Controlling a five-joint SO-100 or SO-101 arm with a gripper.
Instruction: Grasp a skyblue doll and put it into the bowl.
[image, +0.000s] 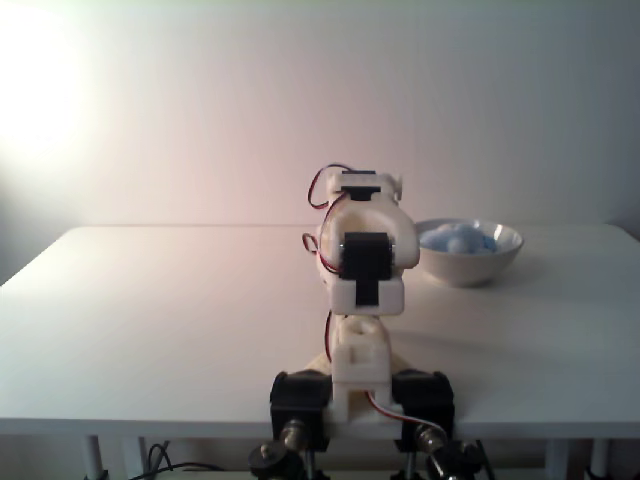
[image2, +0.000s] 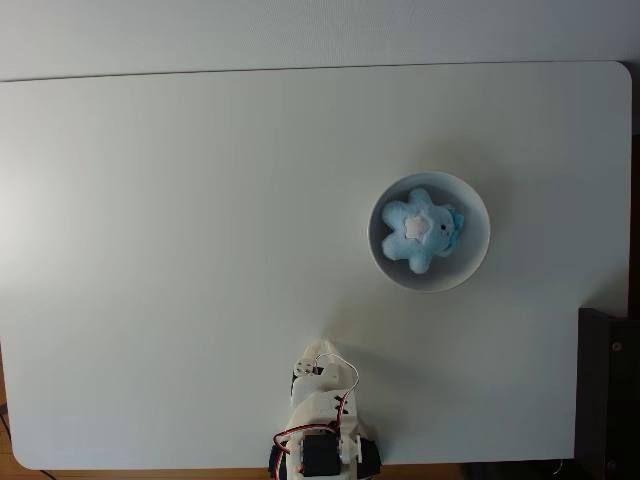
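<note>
The arm (image: 362, 300) is folded over its own base at the near edge of the table (image2: 150, 250), close to the middle of this edge. In a fixed view from the front, the white links stand stacked one over the other, with a black motor at the front and red wires looping at the top. In a fixed view from above, the folded arm (image2: 325, 425) points toward the far edge. The jaws are closed.
</note>
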